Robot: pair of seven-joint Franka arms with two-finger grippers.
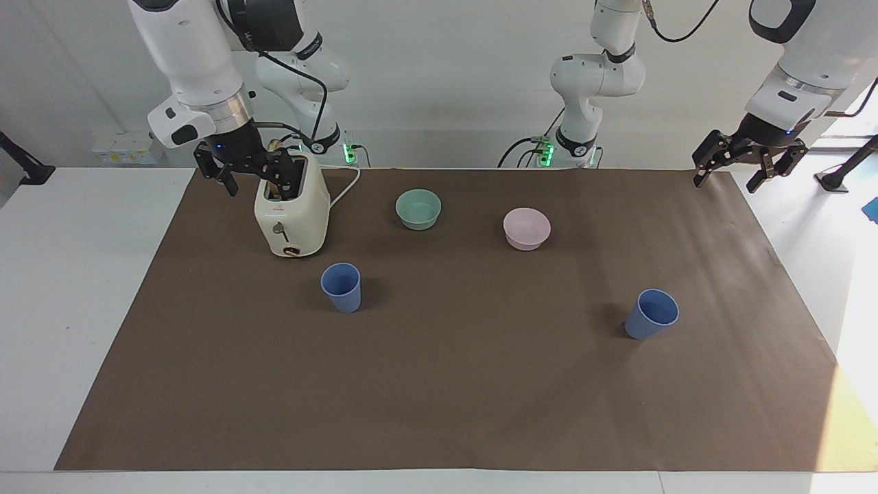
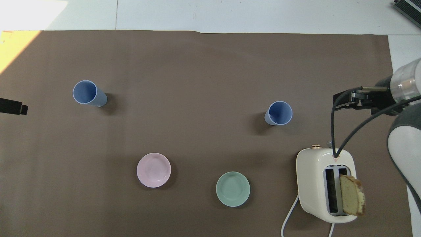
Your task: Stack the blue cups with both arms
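Observation:
Two blue cups stand upright and apart on the brown mat. One cup (image 1: 341, 287) (image 2: 279, 113) is beside the toaster, farther from the robots than it. The other cup (image 1: 651, 313) (image 2: 88, 93) stands toward the left arm's end. My right gripper (image 1: 257, 180) (image 2: 358, 100) hangs open and empty high above the table at the toaster's end. My left gripper (image 1: 727, 180) is open and empty above the mat's corner at its own end. Only its tip (image 2: 13, 107) shows in the overhead view.
A cream toaster (image 1: 291, 213) (image 2: 325, 184) holds a bread slice (image 2: 352, 195), and its cord trails toward the robots. A teal bowl (image 1: 418, 208) (image 2: 233, 189) and a pink bowl (image 1: 526, 228) (image 2: 153, 170) sit nearer the robots than the cups.

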